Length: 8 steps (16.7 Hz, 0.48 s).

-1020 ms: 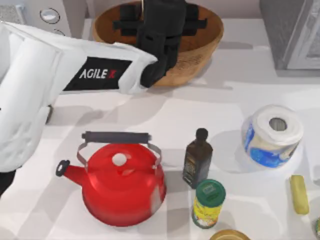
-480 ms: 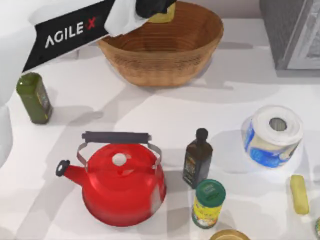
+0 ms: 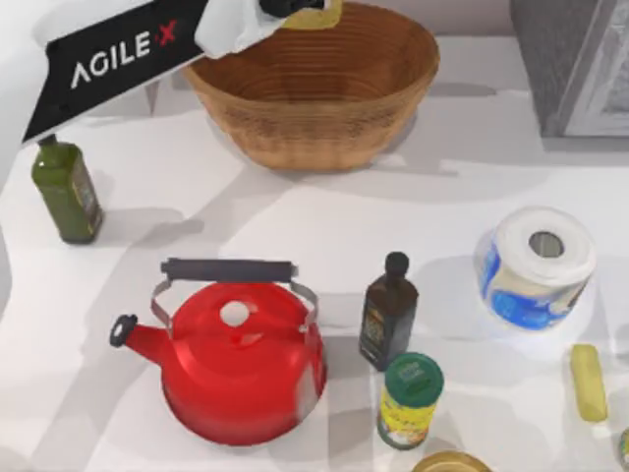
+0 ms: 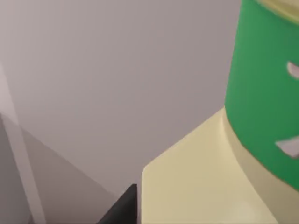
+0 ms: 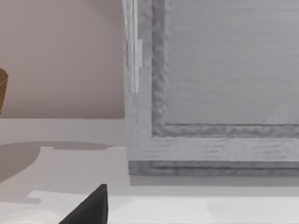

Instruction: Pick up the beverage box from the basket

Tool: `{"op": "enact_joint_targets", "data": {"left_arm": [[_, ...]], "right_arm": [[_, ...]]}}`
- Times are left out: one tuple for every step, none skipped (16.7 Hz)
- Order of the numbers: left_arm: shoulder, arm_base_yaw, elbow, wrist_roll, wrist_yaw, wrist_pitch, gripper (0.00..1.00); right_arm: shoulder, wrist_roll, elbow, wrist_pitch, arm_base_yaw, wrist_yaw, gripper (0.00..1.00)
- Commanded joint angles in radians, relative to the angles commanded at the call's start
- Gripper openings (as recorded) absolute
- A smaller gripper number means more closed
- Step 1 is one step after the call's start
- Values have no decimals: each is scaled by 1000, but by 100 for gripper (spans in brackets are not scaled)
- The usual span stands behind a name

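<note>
**Holding the carton above the basket's far rim**

Showing as a sliver of cream-yellow at the top edge of the top view, the beverage box (image 3: 319, 14) sits just under the left gripper (image 3: 295, 6), above the middle of the basket's far rim. From the left wrist camera the carton's pale shoulder and green cap (image 4: 264, 88) are very close, with a dark finger (image 4: 122, 209) touching the carton's edge; the jaws appear clamped on the box. Whether the box is clear of the basket's rim cannot be told. The basket's ribbed inside, where visible, holds nothing else.

My left arm (image 3: 118, 59) reaches in across the upper left corner. Below it stands a green bottle (image 3: 65, 192) near the left edge. Nearer the front are a red kettle (image 3: 241, 369), a dark oil bottle (image 3: 388, 313) and a green-lidded can (image 3: 410, 398) just beside it. A paper roll (image 3: 536, 265) lies to the right.

The right wrist view shows a grey cabinet (image 5: 215, 84) and one dark finger (image 5: 91, 207); its jaws' state cannot be told.
</note>
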State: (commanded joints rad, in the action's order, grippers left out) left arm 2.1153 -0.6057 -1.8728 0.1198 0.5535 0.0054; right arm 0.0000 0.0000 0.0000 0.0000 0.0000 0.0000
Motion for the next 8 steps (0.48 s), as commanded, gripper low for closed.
{"op": "enact_joint_targets", "data": {"left_arm": [[-20, 6, 16, -1, -6, 0, 0], [-50, 14, 42, -3, -15, 0, 0], [-91, 26, 78, -6, -27, 0, 0], [-141, 40, 124, -10, -41, -1, 0], [-202, 57, 180, -13, -57, -1, 0], [-271, 77, 244, -18, -75, -2, 0], [-350, 99, 315, -22, -95, -3, 0], [-436, 123, 392, -27, -116, -4, 0]], "right_arm": [[0, 0, 0, 0, 0, 0, 100], [0, 0, 0, 0, 0, 0, 100], [0, 0, 0, 0, 0, 0, 100], [0, 0, 0, 0, 0, 0, 100], [0, 0, 0, 0, 0, 0, 100], [0, 0, 0, 0, 0, 0, 100], [0, 0, 0, 0, 0, 0, 100], [0, 0, 0, 0, 0, 0, 100]]}}
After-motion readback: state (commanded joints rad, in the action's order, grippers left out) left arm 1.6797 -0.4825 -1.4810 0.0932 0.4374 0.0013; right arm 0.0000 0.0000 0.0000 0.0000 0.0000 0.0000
